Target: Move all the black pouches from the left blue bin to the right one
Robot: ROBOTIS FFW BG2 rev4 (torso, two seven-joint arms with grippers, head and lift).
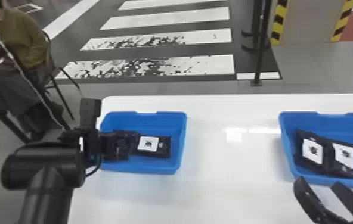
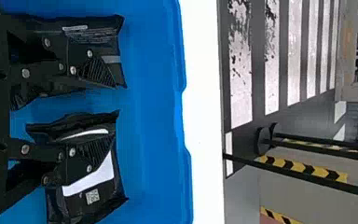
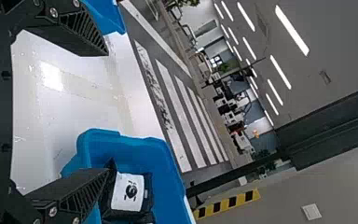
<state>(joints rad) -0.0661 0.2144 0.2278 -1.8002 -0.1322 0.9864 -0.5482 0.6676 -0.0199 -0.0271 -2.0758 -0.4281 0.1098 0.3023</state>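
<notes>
My left gripper [image 1: 125, 146] is down inside the left blue bin [image 1: 184, 134]. A black pouch with a white label [image 1: 164, 149] lies on the bin's right side. In the left wrist view the left gripper [image 2: 115, 113] stands open, one finger over a black pouch with small print [image 2: 93, 35], the other over the labelled pouch [image 2: 93, 198]; blue floor shows between them. Two labelled black pouches [image 1: 328, 149] lie side by side in the right blue bin [image 1: 286, 143]. My right gripper [image 1: 318, 181] is at that bin's near edge; in the right wrist view the right gripper [image 3: 107, 112] is open and holds nothing.
A white table [image 1: 229, 166] carries both bins, with a wide stretch of its surface between them. Beyond the far edge are a striped floor and a black post [image 1: 259, 59]. A person sits on a chair at the far left.
</notes>
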